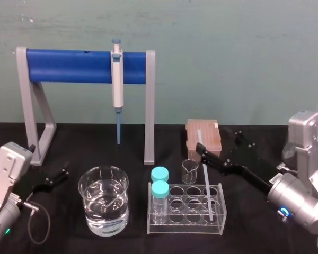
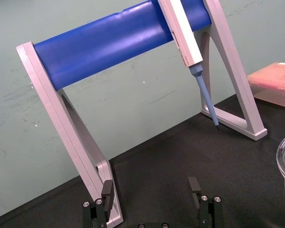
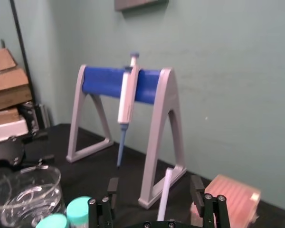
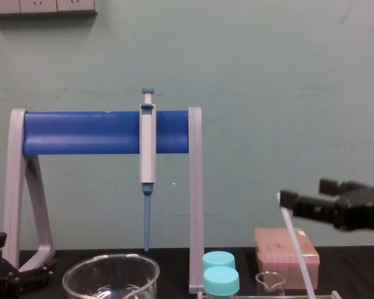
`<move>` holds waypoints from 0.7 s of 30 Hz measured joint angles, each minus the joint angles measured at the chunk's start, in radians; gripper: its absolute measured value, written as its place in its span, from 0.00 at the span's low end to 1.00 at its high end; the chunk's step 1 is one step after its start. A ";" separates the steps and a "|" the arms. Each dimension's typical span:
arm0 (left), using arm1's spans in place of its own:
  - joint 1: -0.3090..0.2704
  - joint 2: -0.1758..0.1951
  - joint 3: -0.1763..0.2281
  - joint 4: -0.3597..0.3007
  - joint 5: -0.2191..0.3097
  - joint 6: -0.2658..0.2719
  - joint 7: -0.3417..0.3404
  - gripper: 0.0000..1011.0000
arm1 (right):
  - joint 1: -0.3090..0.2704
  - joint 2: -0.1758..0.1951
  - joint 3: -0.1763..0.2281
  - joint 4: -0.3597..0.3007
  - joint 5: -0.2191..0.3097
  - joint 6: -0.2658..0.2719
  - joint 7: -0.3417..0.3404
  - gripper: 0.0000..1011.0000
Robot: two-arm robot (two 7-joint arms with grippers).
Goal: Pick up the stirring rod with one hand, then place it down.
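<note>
Stirring rod (image 1: 206, 182): translucent white, thin, straight. Stands tilted in the right-hand column of a clear test-tube rack (image 1: 186, 226), lower right of centre in the head view; exact cell not discernible. Upper end leans up and left, in front of a pinkish tip box (image 1: 204, 135).

Right gripper (image 3: 155, 187): black, reaches in from the right edge of the head view. Fingers spread apart on either side of the rod's upper part, gap visible on both sides in the right wrist view.

Left gripper (image 2: 150, 186): parked low at the left edge of the head view, near the foot of the stand (image 1: 74, 66). Fingers apart.

Other items: pipette (image 1: 117, 79) hanging on the stand's blue bar, upper centre-left; beaker of water (image 1: 103, 198), lower centre-left; two teal-capped vials (image 1: 160, 173) in the rack's left column; small glass beaker (image 1: 190, 170) just behind the rack; black table (image 1: 249, 225).
</note>
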 joint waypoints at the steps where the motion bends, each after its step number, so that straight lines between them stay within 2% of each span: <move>1: 0.000 0.000 0.000 0.000 0.000 0.000 0.000 0.99 | -0.005 0.002 0.005 -0.013 -0.002 0.004 -0.010 0.97; 5: 0.000 0.000 0.000 0.000 0.000 0.000 0.000 0.99 | -0.034 0.001 0.033 -0.076 -0.035 0.022 -0.090 0.99; 6: 0.000 0.000 0.000 0.000 0.000 0.000 0.000 0.99 | -0.047 -0.004 0.044 -0.093 -0.062 0.025 -0.130 0.99; 11: 0.000 0.000 0.000 0.000 0.000 0.000 0.000 0.99 | -0.071 -0.030 0.069 -0.110 -0.140 0.034 -0.240 0.99; 12: 0.000 0.000 0.000 0.000 0.000 0.000 0.000 0.99 | -0.076 -0.041 0.076 -0.104 -0.160 0.035 -0.273 0.99; 15: 0.000 0.000 0.000 0.000 0.000 0.000 0.000 0.99 | -0.079 -0.063 0.084 -0.074 -0.192 0.033 -0.314 0.99; 21: 0.000 0.000 0.000 0.000 0.000 0.000 0.000 0.99 | -0.066 -0.103 0.083 0.014 -0.230 0.002 -0.335 0.99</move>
